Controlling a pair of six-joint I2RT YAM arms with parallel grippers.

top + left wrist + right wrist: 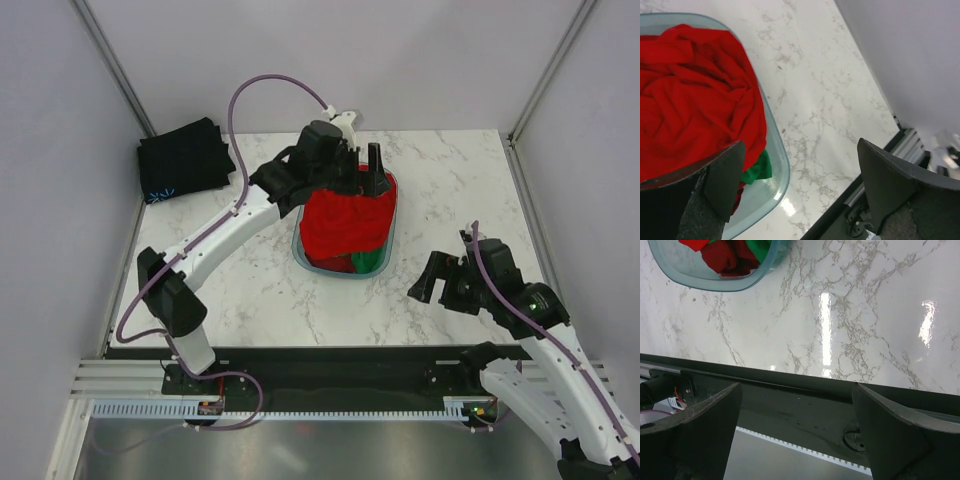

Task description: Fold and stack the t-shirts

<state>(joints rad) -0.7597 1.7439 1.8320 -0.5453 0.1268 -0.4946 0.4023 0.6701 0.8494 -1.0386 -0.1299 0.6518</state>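
**Left claw poised over the tub for the next shirt**

One black folded cloth t-shirt (pixel 185 160) lies at the far-left corner of the white marble-patterned surface (pixel 250 290), well apart from everything else. By that, the stack looks begun with a single piece. The other garments sit crumpled in the blue-grey oval plastic tub (pixel 297 245) at mid-surface. A bright red cloth t-shirt (pixel 340 220) is heaped on top, and a green cloth t-shirt (pixel 368 262) peeks out beneath it at the near end.

The left claw (pixel 358 165) hangs above the tub's far end, spread wide with nothing between its fingers (pixel 722 175). In its wrist view the red heap lies just beside one of them. The right claw (pixel 440 280) hovers over bare surface to the right of the tub, likewise released and empty.

The step in hand appears to be fetching the second garment. The likely next move is for the left claw to drop onto a raised ridge of the red shirt and close on that cloth alone. It would then lift the shirt clear of the rim and lay it on open surface near the tub, where both claws can spread it flat. The green shirt is tucked under the red one, so a deep bite could drag it out as well.
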